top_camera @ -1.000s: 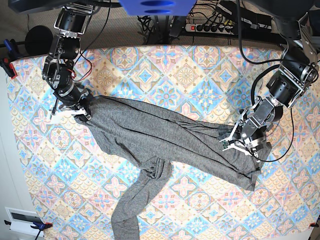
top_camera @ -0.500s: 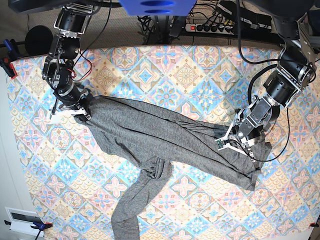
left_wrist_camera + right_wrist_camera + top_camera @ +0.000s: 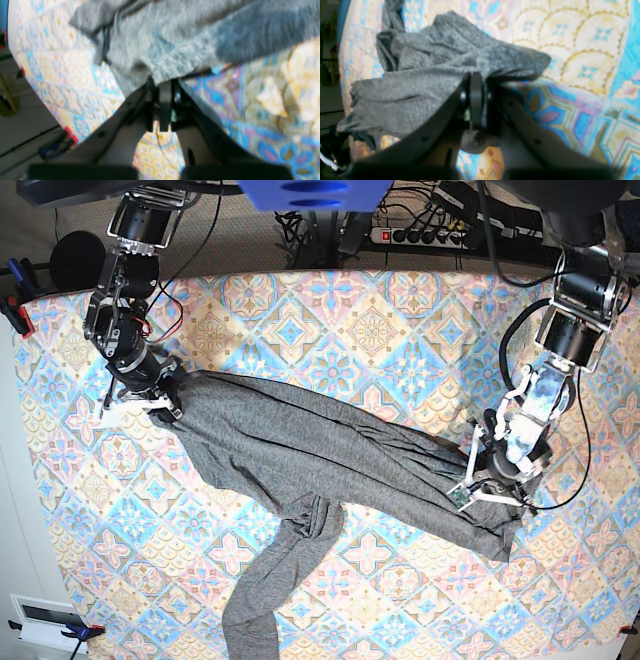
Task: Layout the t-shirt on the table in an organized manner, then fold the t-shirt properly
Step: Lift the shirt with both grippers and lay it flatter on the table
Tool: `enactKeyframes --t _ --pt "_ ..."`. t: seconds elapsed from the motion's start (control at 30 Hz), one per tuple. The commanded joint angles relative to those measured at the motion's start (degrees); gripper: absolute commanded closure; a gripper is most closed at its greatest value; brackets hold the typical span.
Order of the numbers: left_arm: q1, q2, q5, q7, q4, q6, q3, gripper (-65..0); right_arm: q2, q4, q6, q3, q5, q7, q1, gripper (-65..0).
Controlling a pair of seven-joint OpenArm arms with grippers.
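Note:
The dark-grey t-shirt (image 3: 300, 450) lies stretched in a long diagonal band across the patterned table (image 3: 380, 330), with one sleeve trailing toward the front edge. My right gripper (image 3: 160, 395) is shut on the shirt's upper-left end; in the right wrist view the fingers pinch a bunched fold of the t-shirt (image 3: 420, 82) at the gripper (image 3: 476, 75). My left gripper (image 3: 490, 485) is shut on the lower-right end. In the left wrist view the gripper (image 3: 161, 83) clamps the cloth edge of the t-shirt (image 3: 175, 37), just above the table (image 3: 262, 100).
A power strip (image 3: 425, 235) and cables lie behind the table's far edge. A black round object (image 3: 75, 260) sits at the back left, red clamps (image 3: 15, 315) on the left edge, and a white box (image 3: 45, 620) off the front-left corner.
My left gripper has shut on the shirt's lower-right end, and its arm has swung to a steeper stance, shifting slightly toward the front. The right arm has not moved.

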Motion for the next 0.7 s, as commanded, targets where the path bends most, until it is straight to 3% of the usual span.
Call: enactKeyframes --t 0.0,0.4,0.67 --pt "-0.73 -1.08 0.7 -0.12 2.07 0.62 -2.14 0.0 0.62 1.86 0.42 0.15 0.84 0.7 0.8 0.0" --pt "10.35 -5.65 0.43 -0.12 16.31 0.62 -23.06 0.0 0.97 11.44 0.42 0.76 0.84 0.61 1.06 0.0" --pt "13.78 -8.29 0.43 -0.12 24.58 0.53 -35.72 0.0 4.31 11.44 0.42 1.9 0.84 0.96 1.15 0.0"
